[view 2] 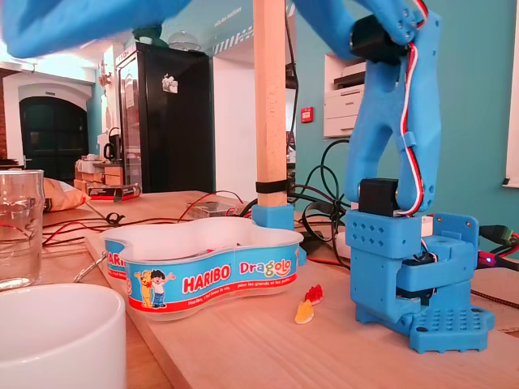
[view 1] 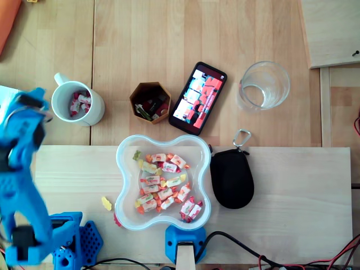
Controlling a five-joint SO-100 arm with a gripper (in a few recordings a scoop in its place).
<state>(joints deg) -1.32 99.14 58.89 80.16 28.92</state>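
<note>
In the overhead view, the blue arm (view 1: 22,185) extends along the left edge of the wooden board (view 1: 292,185). The clover-shaped tub (view 1: 163,139) of sweets sits mid-board, with a black pouch (view 1: 232,179) to its right. The gripper (view 1: 35,104) is at far left, just beside the white mug (view 1: 97,112) and apart from it. Whether its fingers are apart or together cannot be determined. The mug holds wrapped sweets (view 1: 80,103). Two loose sweets lie left of the tub.

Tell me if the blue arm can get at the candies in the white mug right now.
Probably yes: in the overhead view the gripper sits just left of the white mug, whose open top has nothing over it.
</note>
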